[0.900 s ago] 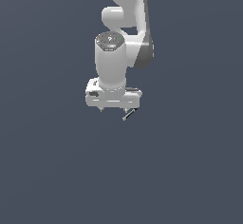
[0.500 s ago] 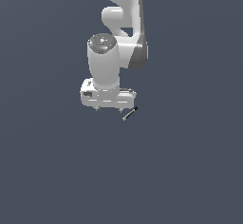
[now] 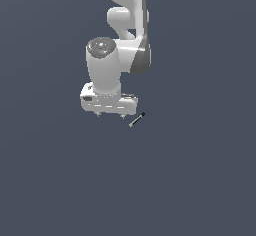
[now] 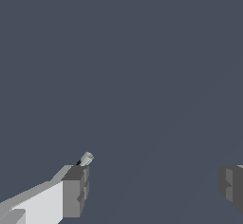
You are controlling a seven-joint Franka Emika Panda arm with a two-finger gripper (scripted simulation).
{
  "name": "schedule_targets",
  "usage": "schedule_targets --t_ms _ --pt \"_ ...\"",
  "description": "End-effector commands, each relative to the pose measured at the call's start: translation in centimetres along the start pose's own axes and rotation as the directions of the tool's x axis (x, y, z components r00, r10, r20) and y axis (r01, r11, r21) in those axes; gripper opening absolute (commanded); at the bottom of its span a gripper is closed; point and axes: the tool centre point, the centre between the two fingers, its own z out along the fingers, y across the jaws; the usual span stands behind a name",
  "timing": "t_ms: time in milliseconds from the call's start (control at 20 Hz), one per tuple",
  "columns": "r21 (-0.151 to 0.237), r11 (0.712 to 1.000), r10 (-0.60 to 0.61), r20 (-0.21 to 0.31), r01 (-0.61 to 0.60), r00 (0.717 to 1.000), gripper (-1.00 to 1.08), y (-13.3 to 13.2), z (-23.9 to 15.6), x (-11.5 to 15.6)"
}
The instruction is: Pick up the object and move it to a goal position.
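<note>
The object, a tiny thin stick (image 3: 136,120) with a pale grey shaft and a black end, lies on the dark grey floor just off the exterior view's right side of my hand. My gripper (image 3: 111,115) points down and is open, its two short fingertips (image 3: 123,115) wide apart. Nothing is between them. In the wrist view the stick (image 4: 85,159) peeks out beside and just outside one fingertip (image 4: 75,192), only its pale end showing. The gap of the gripper (image 4: 152,190) holds only bare floor.
The white arm (image 3: 127,25) rises behind the hand toward the exterior view's top. The plain dark grey floor (image 3: 200,170) spreads all around with no other objects in sight.
The hand has shifted toward the exterior view's left in the picture, and the wrist has turned. The stick stays in place, now outside the fingers.
</note>
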Motion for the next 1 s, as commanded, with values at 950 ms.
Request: schedule_targets --t_ms 950 --pt "0.018 0.962 0.272 0.004 -0.272 0.962 1.0 -5.5 4.9 -3.3"
